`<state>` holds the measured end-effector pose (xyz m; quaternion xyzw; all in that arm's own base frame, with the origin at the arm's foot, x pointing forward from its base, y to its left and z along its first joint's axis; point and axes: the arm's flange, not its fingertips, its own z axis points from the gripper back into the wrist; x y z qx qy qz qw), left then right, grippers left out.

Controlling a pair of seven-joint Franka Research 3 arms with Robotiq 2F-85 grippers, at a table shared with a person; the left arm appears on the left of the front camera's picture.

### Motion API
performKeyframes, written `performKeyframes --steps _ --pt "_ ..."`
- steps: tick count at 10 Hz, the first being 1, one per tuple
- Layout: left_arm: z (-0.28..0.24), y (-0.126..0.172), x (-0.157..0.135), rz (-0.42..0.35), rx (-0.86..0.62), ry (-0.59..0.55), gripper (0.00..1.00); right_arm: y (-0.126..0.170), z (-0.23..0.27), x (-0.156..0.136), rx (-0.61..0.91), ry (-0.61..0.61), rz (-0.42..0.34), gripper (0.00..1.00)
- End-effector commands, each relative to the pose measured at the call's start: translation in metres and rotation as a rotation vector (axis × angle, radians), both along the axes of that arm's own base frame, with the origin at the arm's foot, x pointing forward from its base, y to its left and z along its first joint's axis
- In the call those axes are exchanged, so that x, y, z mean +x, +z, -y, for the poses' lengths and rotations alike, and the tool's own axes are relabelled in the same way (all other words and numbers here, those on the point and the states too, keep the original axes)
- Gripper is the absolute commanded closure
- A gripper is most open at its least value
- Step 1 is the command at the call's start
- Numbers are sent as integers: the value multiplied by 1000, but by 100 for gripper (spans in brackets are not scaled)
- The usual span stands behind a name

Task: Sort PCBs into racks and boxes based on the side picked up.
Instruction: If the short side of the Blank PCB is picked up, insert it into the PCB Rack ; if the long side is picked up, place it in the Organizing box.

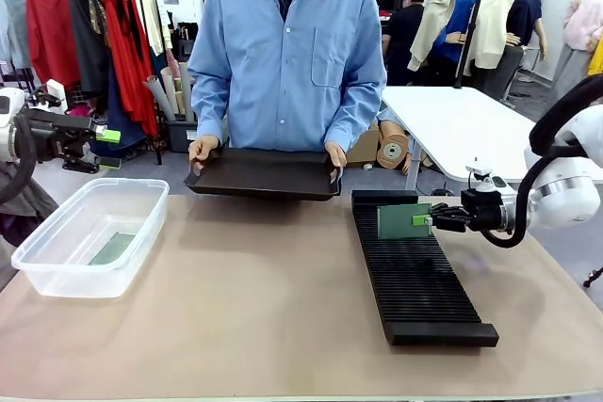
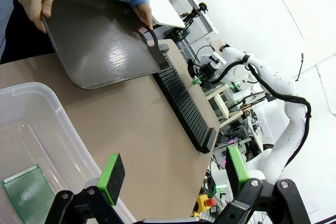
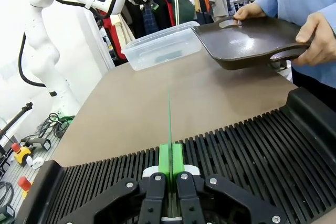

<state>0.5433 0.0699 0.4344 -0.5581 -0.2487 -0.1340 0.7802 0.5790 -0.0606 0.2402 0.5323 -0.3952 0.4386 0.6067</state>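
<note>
Green and thin, the PCB (image 1: 403, 221) stands on edge over the far end of the rack (image 1: 415, 270), pinched at one short edge by the right gripper (image 1: 423, 221). In the right wrist view the board (image 3: 169, 124) appears as a bare line rising from between the two pads (image 3: 164, 160), which are pressed together on it. It looks light and stiff, a flat laminate that should not droop from an edge grip, though its faces are smooth, so a narrow pinch could let it pivot. Holding near the middle of an edge, as here, seems the best way to keep it square to the slots; whether its lower edge is already in a slot I cannot tell. Corners and any traces look like the fragile parts.

A second PCB (image 2: 29, 192) lies flat on the floor of the clear box (image 1: 57, 275). The left gripper (image 2: 173, 174) hovers above that box with its fingers wide apart and nothing between them. A person holds a black tray (image 1: 264, 176) in both hands at the far side.
</note>
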Motion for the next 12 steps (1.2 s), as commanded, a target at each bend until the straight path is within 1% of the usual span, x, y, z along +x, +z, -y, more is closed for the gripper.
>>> performKeyframes --steps 1,3,7,8,9,12 --pt "-1 1 -1 1 7 -1 0 -7 -2 5 -21 -27 42 100" --pt "-1 1 -1 1 7 -1 0 -15 -1 7 -15 -32 35 100" --pt "-1 1 -1 1 7 -1 0 -17 -2 8 -8 -28 30 100" --pt "-1 1 -1 1 7 -1 0 -18 -2 9 -18 -34 34 100" --pt "-1 1 -1 1 7 -1 0 -19 -2 11 -53 -61 54 100" --pt "-1 1 -1 1 7 -1 0 -23 -3 11 -60 -62 52 100"
